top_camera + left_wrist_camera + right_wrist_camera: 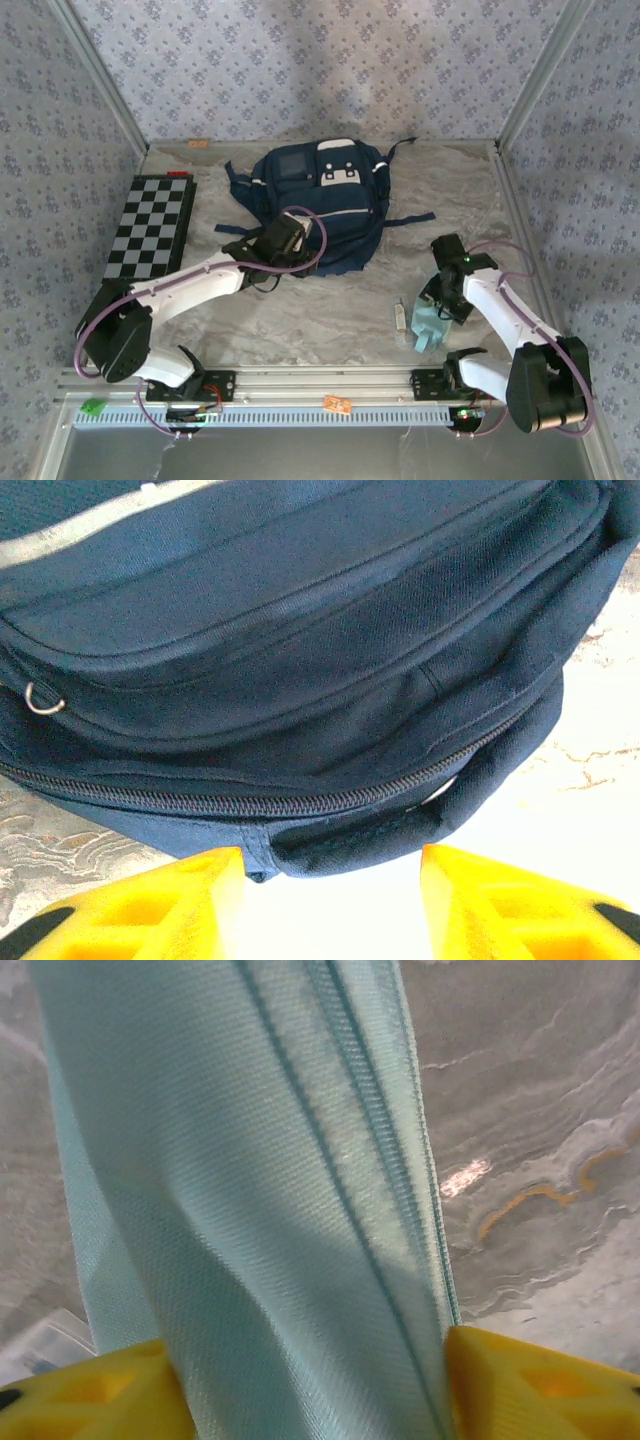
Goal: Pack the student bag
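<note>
Right tool (305,1365) clamps teal pouch (280,1210); left tool (330,865) wide before student bag (300,660) beside chessboard (150,225).

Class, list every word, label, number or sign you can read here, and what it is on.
No text can be read anywhere.
Nearer small orange tag: too small to read.
Farther small orange tag: too small to read.
Navy blue fabric backpack: its white patches show no lettering.
Teal fabric pouch: no print.
</note>
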